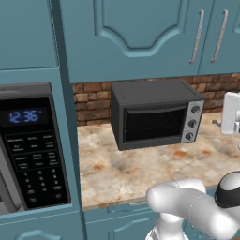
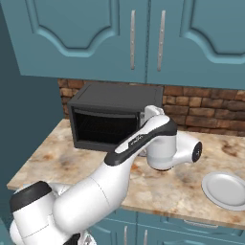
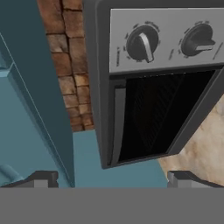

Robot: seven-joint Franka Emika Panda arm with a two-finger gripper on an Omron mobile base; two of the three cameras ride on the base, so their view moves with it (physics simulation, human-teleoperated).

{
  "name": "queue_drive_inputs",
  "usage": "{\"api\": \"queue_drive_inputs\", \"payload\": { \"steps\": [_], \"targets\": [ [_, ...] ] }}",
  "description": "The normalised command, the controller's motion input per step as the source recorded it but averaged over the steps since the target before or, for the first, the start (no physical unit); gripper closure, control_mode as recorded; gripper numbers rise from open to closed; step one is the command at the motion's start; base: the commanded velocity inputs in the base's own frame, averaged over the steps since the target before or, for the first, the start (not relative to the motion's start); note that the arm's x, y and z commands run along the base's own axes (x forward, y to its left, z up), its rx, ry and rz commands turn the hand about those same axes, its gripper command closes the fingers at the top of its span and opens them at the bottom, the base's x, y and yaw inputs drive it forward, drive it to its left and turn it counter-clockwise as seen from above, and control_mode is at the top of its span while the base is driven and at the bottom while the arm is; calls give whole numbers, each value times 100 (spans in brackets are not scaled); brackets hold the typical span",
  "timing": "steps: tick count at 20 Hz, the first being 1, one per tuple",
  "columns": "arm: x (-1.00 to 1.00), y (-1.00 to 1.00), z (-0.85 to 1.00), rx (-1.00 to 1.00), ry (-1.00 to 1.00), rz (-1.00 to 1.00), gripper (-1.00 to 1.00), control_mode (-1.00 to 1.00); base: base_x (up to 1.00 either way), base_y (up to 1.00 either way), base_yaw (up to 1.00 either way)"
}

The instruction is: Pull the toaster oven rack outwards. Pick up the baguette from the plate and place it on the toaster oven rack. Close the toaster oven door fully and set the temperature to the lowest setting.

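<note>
Right base view: arm (image 2: pixel 139 143) stretched toward toaster oven (image 2: pixel 110 117), door (image 1: pixel 152 123) shut. Gripper (image 3: pixel 111 177) fingers wide apart, holding nothing. Counter (image 1: pixel 122 171) roomy in front.

Glossy white rounded arm (image 2: pixel 115 182) with black joint caps and band.

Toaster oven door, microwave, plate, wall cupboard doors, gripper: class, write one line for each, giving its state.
toaster oven door: shut
microwave: door shut, clock lit at 12:36
plate: bare
wall cupboard doors: shut
gripper: open, holding nothing
</note>
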Motion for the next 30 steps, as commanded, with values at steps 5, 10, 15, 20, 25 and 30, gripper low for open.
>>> {"api": "queue_drive_inputs", "payload": {
  "steps": [5, 10, 15, 20, 25, 30],
  "targets": [
    [22, -15, -16, 0, 2, 3, -100, -100, 0, 0, 0],
    [19, -3, -23, 0, 0, 3, -100, -100, 0, 0, 0],
    [16, 0, -23, 0, 0, 4, -100, -100, 0, 0, 0],
    [22, 0, -10, 0, 0, 4, -100, -100, 0, 0, 0],
    [27, 0, -4, 0, 0, 5, -100, -100, 0, 0, 0],
    [26, 0, -7, 0, 0, 5, -100, -100, 0, 0, 0]
  ]
}}
